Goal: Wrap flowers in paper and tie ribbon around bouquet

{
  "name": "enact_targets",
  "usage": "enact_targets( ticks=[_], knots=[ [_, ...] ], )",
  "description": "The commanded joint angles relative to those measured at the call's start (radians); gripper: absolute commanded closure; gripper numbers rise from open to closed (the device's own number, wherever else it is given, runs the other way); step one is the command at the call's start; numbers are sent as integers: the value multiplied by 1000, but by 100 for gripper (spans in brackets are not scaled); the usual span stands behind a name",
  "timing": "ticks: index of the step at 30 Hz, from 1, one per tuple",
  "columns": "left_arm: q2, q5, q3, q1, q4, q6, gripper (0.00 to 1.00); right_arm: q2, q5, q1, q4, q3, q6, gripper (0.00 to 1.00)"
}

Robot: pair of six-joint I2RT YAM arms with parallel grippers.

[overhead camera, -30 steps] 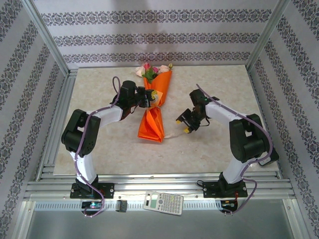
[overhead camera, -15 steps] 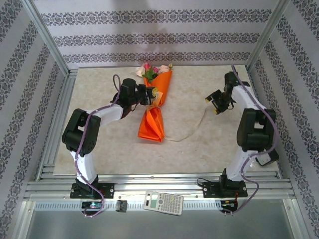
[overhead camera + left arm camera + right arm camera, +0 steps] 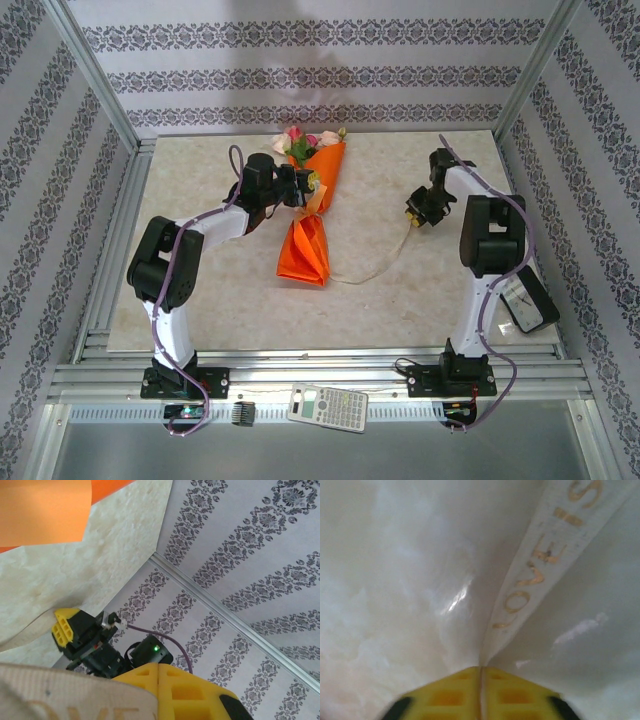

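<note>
There is one bouquet [image 3: 322, 168], lying in the upper middle of the top view on the table [image 3: 430, 300]. Its orange paper [image 3: 305, 255] makes one narrow cone. At the upper end are a few flowers [image 3: 303, 140], pink and cream; they are too small to count exactly.

There is one ribbon [image 3: 535, 565], a pale flat band with gold letters. It runs from the lower end of the cone in a curve to the right.

There are two grippers. The left gripper [image 3: 308, 192] sits at the narrow middle of the cone; its yellow fingers are together, with the ribbon pinched between them. The right gripper [image 3: 413, 213], right of centre, is clamped on the other part of the ribbon.

One calculator [image 3: 328, 408] lies on the metal rail at the bottom edge.
</note>
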Motion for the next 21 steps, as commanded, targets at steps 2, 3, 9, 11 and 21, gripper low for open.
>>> enact_targets(
  ticks=[2, 3, 9, 11, 21],
  knots=[
    [25, 46, 43, -12, 21, 4, 100, -5, 46, 12, 19, 3, 29, 100],
    [32, 55, 48, -14, 22, 6, 100, -25, 49, 16, 31, 5, 27, 100],
    [48, 119, 91, -15, -73, 133, 100, -122, 43, 95, 33, 182, -45, 100],
    [46, 135, 106, -20, -140, 216, 100, -127, 9, 139, 33, 284, -51, 100],
    [36, 105, 130, -41, -224, 610, 100, 108, -218, 365, 51, 842, -73, 100]
  ],
)
